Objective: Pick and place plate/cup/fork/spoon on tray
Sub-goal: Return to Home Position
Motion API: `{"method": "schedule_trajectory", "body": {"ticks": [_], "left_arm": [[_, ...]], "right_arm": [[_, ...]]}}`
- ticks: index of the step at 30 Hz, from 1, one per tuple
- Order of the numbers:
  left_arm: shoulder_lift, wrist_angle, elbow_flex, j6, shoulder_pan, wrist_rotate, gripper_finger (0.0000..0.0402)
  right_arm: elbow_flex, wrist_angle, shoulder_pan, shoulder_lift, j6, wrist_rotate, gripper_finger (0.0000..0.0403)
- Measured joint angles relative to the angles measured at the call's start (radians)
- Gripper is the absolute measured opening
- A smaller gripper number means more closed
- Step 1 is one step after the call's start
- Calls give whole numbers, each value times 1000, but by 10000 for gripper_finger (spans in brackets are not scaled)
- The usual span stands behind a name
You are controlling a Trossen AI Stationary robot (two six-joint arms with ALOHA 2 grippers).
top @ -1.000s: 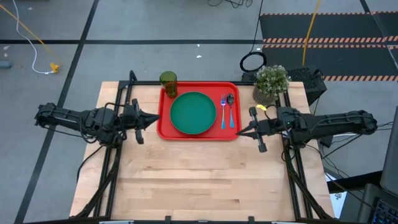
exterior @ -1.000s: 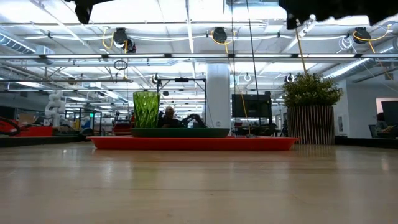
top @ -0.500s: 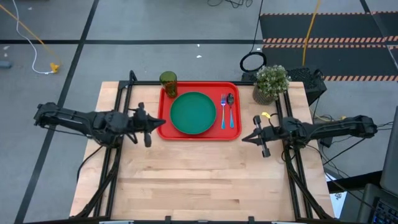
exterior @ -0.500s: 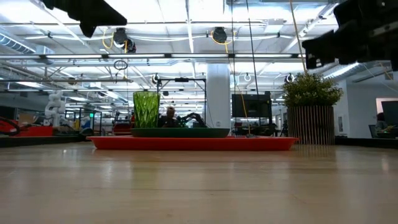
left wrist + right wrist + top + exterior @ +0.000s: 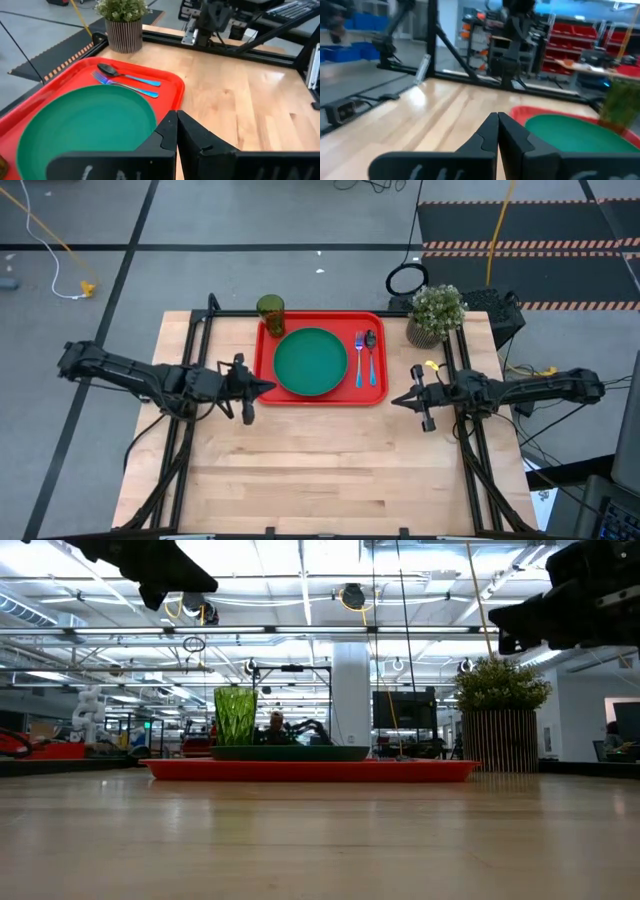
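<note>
Since a second ago, the left gripper (image 5: 268,386) has slid toward the bright-red rectangular plastic tray (image 5: 266,380), its tips now at the tray's left edge, while the right gripper (image 5: 394,402) has drawn back from the right edge. Both pincers are pressed fully together and hold nothing. On the tray lie the round dark-green plastic plate (image 5: 311,361), the blue-handled fork (image 5: 359,358) and dark-bowled spoon (image 5: 371,356) side by side, and the olive-green translucent cup (image 5: 270,313) at the far left corner.
</note>
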Motion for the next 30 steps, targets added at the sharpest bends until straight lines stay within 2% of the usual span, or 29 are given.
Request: {"method": "schedule_trajectory", "body": {"ticks": [9,16,30], "left_arm": [[16,81,0,-20,-24,0,0],[16,79,0,-18,-26,-1,1],[13,72,0,0,-25,-2,1]], "right_arm": [[-2,-75,0,-32,-56,12,0],[-3,-87,0,-99,-8,89,0],[-4,-264,0,-384,-49,134,0]]}}
